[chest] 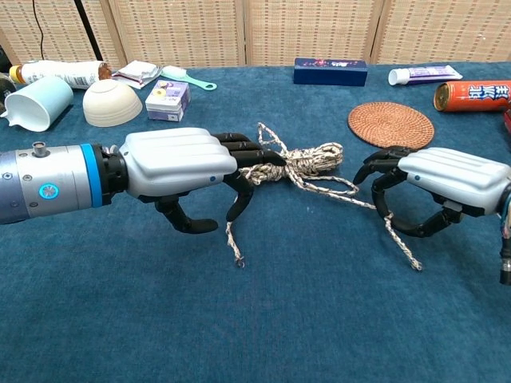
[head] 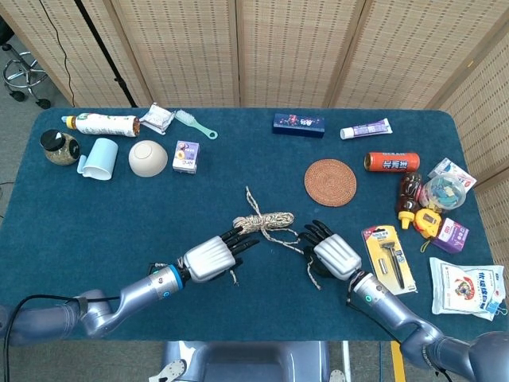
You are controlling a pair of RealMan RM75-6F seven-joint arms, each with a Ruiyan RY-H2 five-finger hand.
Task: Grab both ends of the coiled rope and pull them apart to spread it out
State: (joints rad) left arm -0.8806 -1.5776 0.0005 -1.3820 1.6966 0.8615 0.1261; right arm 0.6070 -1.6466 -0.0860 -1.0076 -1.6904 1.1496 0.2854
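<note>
My left hand reaches over the coiled beige speckled rope, fingers spread, touching the bundle. My right hand curls around a loose strand; whether it grips, I cannot tell.

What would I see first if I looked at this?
Two silver robot hands on a blue table. The left hand reaches into a bundled rope in the middle, and the right hand curls over a loose strand beside it. A round woven mat lies behind.

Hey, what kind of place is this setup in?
Probably a robot lab or test room: a blue-covered table strewn with household props, woven folding screens fencing it off, and an office chair base on the grey floor.
</note>
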